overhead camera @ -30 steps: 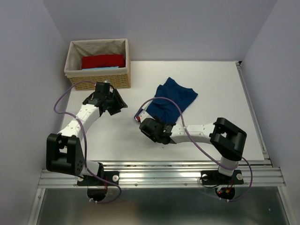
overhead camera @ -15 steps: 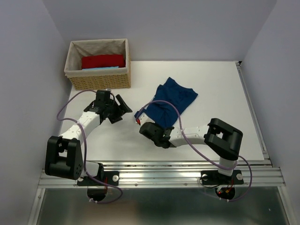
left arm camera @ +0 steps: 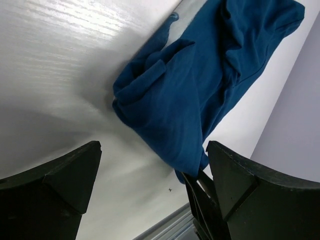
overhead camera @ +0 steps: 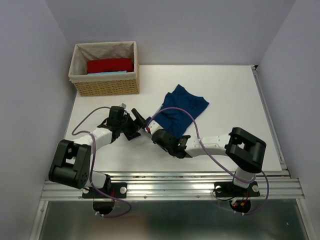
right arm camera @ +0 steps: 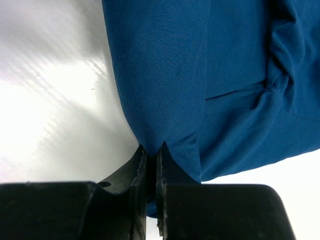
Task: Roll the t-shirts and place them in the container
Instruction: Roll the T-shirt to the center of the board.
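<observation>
navy t-shirt (overhead camera: pixel 182 106) lies crumpled on the table (overhead camera: pixel 235 100), right of the basket (overhead camera: pixel 106 88) and nearer the arm bases than it, well apart from it. right gripper (right arm camera: pixel 150 152) is pinched tight on the shirt's edge at the end closest to the arm bases, cloth caught between its 2 fingers. left gripper (overhead camera: pixel 136 125) is spread wide, holding nothing, just beside the corner on the basket side. red cloth (overhead camera: pixel 110 65) and light-blue cloth (overhead camera: pixel 107 73) lie inside the basket.

Robot lab cell, plain grey walls (overhead camera: pixel 175 25), white table (overhead camera: pixel 240 100), aluminium rail (overhead camera: pixel 170 187)
</observation>
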### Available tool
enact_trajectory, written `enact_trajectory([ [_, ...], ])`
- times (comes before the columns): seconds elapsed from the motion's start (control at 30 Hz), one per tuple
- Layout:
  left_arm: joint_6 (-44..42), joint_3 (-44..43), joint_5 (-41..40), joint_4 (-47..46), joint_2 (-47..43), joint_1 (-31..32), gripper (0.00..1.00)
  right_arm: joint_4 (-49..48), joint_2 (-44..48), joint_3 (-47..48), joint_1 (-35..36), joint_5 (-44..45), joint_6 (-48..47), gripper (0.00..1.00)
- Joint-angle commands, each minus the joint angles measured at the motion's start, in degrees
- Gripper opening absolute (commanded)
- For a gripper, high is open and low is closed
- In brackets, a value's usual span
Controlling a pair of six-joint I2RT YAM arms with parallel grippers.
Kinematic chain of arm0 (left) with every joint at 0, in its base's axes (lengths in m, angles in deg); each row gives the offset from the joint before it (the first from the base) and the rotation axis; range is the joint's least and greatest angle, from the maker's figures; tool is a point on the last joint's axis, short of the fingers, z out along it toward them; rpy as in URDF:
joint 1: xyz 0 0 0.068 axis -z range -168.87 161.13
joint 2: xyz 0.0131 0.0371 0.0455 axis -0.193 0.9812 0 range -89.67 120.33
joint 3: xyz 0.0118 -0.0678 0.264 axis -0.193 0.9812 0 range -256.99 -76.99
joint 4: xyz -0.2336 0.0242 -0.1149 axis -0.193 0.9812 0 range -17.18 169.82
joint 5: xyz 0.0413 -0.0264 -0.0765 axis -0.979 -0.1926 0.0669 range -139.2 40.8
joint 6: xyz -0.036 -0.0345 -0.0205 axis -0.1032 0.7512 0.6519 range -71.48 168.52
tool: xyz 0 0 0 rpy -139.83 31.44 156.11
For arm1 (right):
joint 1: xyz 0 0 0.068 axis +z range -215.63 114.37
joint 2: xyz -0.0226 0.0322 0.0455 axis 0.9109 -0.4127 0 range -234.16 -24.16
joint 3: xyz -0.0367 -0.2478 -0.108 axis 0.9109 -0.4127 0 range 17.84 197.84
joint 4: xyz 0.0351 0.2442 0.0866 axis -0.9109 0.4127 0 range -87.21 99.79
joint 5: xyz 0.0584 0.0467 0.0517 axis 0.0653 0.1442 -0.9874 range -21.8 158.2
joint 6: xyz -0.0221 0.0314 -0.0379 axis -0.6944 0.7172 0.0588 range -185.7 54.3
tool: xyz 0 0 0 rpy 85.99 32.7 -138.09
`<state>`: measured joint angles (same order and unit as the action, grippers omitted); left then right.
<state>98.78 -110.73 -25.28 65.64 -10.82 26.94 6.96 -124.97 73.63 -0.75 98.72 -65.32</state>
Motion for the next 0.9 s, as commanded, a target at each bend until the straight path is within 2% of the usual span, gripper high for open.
enact_trajectory([
  [0.0, 1.25, 0.43, 1.74, -9.17, 1.13, 0.18, 0.99, -3.28, 4.04, -0.16, -0.81, -5.64, 1.64, 0.01],
  [0.4, 1.24, -0.19, 1.22, -10.83, 4.73, 1.32, 0.96, -1.7, 5.45, 1.51, -4.06, -11.62, 2.87, 0.01],
  [0.6, 4.48, -0.54, 0.25, -15.21, 8.68, 4.04, 0.91, -1.44, 5.1, 2.04, -4.06, -13.03, 3.48, 0.01],
  [0.8, 7.75, 0.51, -1.51, -20.76, 10.53, 5.98, 0.81, -1.0, 4.93, 2.31, -4.59, -13.3, 3.84, 0.01],
  [0.87, 8.8, 1.39, -2.82, -22.43, 10.45, 5.98, 0.7, -0.91, 4.93, 2.22, -4.59, -13.73, 4.01, 0.01],
])
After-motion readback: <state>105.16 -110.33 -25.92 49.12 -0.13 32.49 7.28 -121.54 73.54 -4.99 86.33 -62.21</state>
